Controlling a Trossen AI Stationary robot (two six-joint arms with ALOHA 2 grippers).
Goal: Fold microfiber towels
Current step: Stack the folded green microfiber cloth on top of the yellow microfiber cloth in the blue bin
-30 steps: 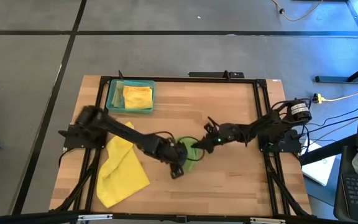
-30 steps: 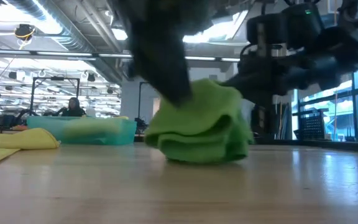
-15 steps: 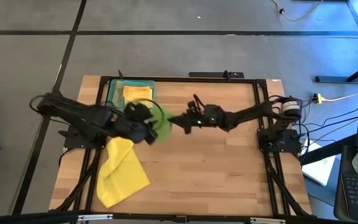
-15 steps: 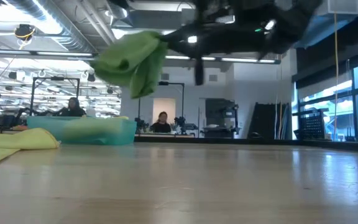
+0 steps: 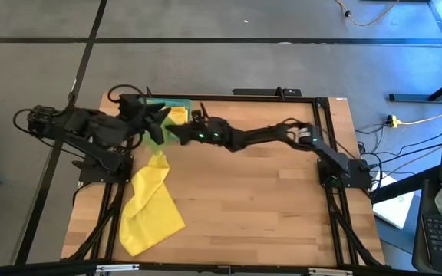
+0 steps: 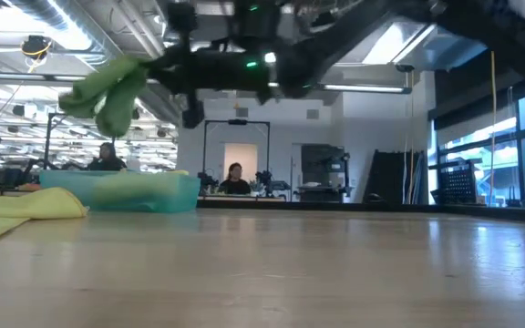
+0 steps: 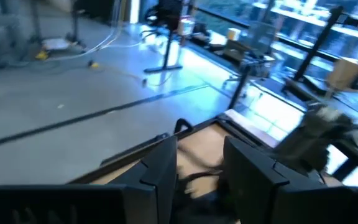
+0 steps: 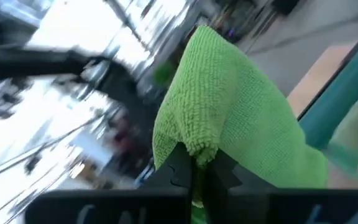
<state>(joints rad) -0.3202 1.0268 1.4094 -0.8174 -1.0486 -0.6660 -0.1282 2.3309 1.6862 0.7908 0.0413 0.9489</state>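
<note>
While the bright green microfiber towel (image 8: 229, 118) hangs bunched and clear of the wooden table (image 5: 267, 207), the right gripper (image 5: 173, 133) pinches its upper end between closed fingers (image 8: 182, 165). In the low view the same towel (image 6: 108, 87) droops in two lobes, raised above the translucent teal rectangular tray (image 6: 121, 191). From above, the towel (image 5: 156, 129) shows just beyond the right gripper's tip, beside the tray (image 5: 140, 115) at the table's far left corner. A folded yellow cloth (image 5: 176, 115) lies inside that tray, partly hidden by the arms. The left gripper (image 5: 153, 113) sits close against the towel on the side away from the right gripper, over the tray; its fingers (image 7: 163, 168) stand partly apart with nothing visible between them. Whether they touch the towel I cannot tell. A loose yellow microfiber towel (image 5: 148, 207) lies spread on the table, well on the near side of both grippers.
</note>
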